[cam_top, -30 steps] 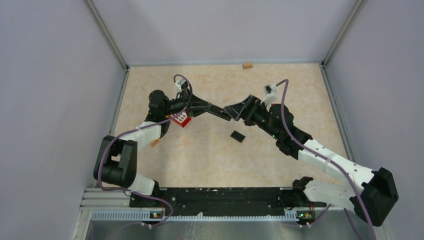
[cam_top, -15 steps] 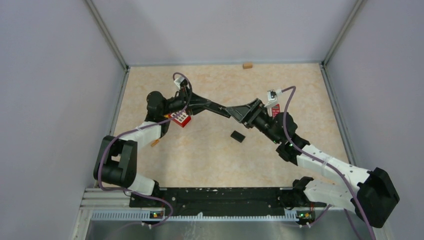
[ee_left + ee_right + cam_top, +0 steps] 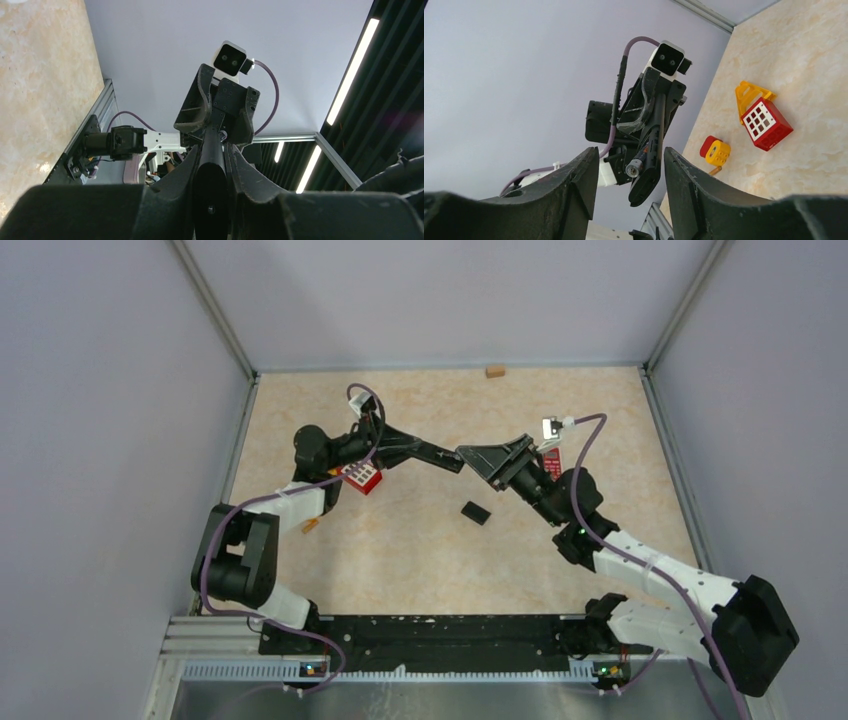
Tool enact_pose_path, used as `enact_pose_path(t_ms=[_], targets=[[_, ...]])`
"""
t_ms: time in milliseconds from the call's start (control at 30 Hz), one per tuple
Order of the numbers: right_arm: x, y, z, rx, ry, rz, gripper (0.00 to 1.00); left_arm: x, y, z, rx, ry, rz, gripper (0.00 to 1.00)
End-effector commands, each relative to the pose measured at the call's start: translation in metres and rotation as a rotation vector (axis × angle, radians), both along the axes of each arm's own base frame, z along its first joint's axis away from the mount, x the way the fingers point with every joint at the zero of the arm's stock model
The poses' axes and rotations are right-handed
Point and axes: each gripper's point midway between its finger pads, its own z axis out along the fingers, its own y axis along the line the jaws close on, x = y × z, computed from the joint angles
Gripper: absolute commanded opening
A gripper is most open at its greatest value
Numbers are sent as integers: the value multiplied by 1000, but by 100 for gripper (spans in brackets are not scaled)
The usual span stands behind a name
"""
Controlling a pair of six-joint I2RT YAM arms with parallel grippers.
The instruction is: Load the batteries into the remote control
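My left gripper [image 3: 405, 450] is shut on a long black remote [image 3: 440, 458] and holds it above the table, pointing right. In the left wrist view the remote [image 3: 210, 175] fills the space between my left gripper's [image 3: 212, 150] jaws. My right gripper [image 3: 470, 456] is open at the remote's free end. In the right wrist view my right gripper [image 3: 630, 152] is open and empty, with the remote [image 3: 649, 155] a short way ahead of it. One battery [image 3: 636, 167] lies in the remote's open bay with its silver end sticking out. Other batteries are hidden.
A small black cover [image 3: 476, 512] lies on the table below the grippers. A red and yellow toy house [image 3: 362, 477] and a yellow-red block [image 3: 715, 150] lie by the left arm. A red flat object [image 3: 551, 462] shows behind the right wrist. A brown block [image 3: 494, 370] lies at the back wall.
My right gripper has risen a little at the remote's end. My left gripper still holds the remote, shifted slightly up.
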Motion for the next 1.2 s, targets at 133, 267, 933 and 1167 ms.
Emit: enact_pose_path(t_ms=[133,267,933,1167], targets=[[1,0,12,45,-29,20,41,-6,3,11,-25,-74,-2,0],[2,4,10,43,-29,33,36,-8,3,13,-24,-93,-4,0],[5,10,2,-1,-24,41,59,-6,2,5,45,-125,18,0],[18,11,-26,-279,-43,4,66,6,2,-32,261,-184,56,0]])
